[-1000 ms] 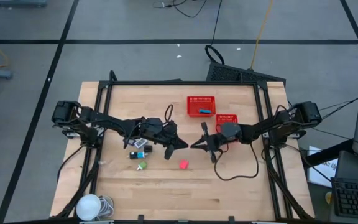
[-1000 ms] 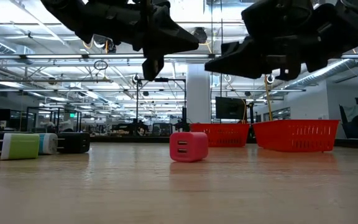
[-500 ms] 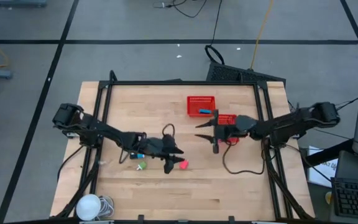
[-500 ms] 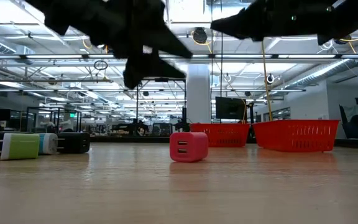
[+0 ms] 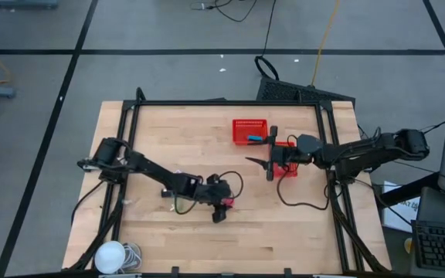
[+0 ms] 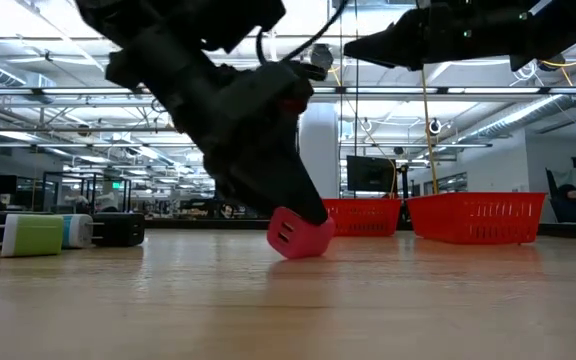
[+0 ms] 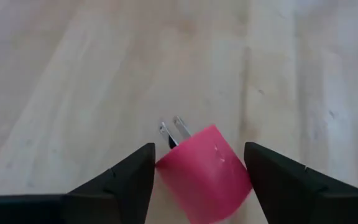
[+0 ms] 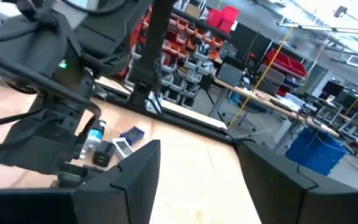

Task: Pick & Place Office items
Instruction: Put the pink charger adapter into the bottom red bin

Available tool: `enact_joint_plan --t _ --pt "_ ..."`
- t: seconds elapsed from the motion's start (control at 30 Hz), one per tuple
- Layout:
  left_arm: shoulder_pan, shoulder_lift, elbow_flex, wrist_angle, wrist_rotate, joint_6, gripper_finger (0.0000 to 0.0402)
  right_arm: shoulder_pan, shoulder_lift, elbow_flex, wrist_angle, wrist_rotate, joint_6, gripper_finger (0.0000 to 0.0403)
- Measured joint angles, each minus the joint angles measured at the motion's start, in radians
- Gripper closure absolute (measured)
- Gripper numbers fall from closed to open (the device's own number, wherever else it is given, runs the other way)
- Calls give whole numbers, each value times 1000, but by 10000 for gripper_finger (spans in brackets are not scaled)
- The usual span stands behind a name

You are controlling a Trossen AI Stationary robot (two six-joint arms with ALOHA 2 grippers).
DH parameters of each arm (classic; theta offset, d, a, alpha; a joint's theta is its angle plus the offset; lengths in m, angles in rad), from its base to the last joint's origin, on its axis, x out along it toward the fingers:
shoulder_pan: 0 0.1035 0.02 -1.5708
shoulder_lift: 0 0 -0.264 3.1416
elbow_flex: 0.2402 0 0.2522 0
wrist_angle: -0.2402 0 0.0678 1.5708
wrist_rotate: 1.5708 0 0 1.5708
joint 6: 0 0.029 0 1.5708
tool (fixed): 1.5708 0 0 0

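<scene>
At the middle of the wooden table (image 5: 284, 224), toward its front edge, the left gripper (image 5: 222, 207) has its fingers (image 7: 120, 180) set on either side of a pink plug-in charger (image 7: 204, 171), whose two metal prongs point away from the wrist camera. In the low view the pink charger (image 6: 298, 233) sits tilted, one edge on the wood and the other lifted, with the left arm's dark body pressed down right above it. The fingers flank the pink block closely, though whether they squeeze it or merely touch it is hard to say from these views. Just left of that gripper lie the other small office items: a green-and-white piece (image 6: 33, 236), a white and blue piece (image 6: 76, 230) and a black one (image 6: 118, 228), clustered together near the left arm. The right gripper (image 5: 263, 160) hangs in the air above the table with its fingers spread apart, beside a red mesh basket (image 5: 283, 147) near the right edge. A second red basket (image 5: 249, 131) stands farther back and holds a blue item (image 5: 254, 139).
</scene>
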Motion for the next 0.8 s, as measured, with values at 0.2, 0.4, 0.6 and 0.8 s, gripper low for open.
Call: enact_joint_plan --t 0.2,0.4,0.6,0.8 --pt "14 -9 13 -202 -10 -83 176 -1 0 0 -12 1 -5 190" --pt "15 -13 19 -266 -30 -107 196 -1 0 0 -40 1 4 190" --pt "17 -18 18 -282 -12 -89 226 -1 0 0 -83 1 28 190" --pt "18 -59 14 -332 46 -52 234 -1 0 0 -96 1 28 192"
